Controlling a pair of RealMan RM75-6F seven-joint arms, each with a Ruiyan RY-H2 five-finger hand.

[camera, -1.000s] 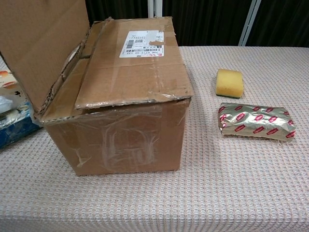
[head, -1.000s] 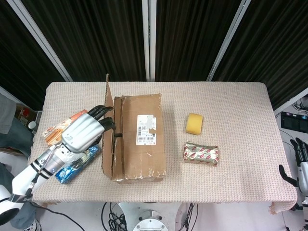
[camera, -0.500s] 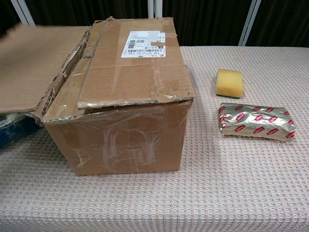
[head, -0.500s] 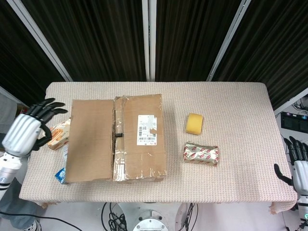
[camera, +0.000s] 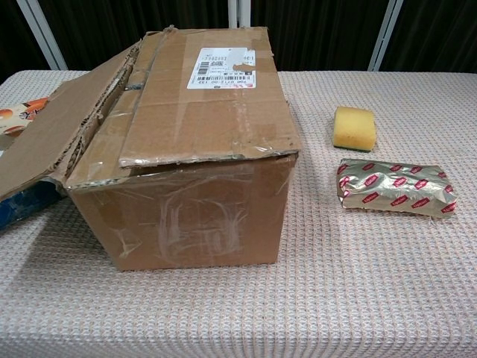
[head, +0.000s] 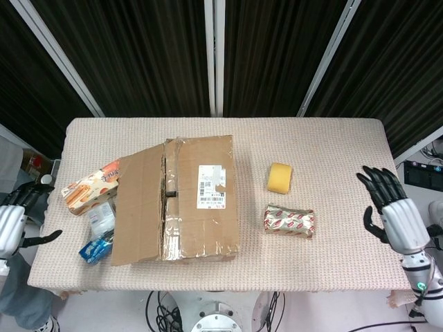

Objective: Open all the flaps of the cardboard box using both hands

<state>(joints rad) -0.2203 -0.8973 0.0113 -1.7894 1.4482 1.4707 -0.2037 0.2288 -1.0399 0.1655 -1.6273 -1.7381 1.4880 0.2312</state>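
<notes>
Box (head: pixel 201 200) left flap folded out; left hand (head: pixel 12 225), right hand (head: pixel 393 211) spread, empty.

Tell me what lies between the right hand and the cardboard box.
In the head view, a yellow sponge and a foil-wrapped packet lie between the right hand and the cardboard box.

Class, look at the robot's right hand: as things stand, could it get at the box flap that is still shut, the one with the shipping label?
Probably yes. The right hand is open above the table's right side, and the labelled flap lies flat on the cardboard box. Only the low yellow sponge and foil packet lie between.
</notes>
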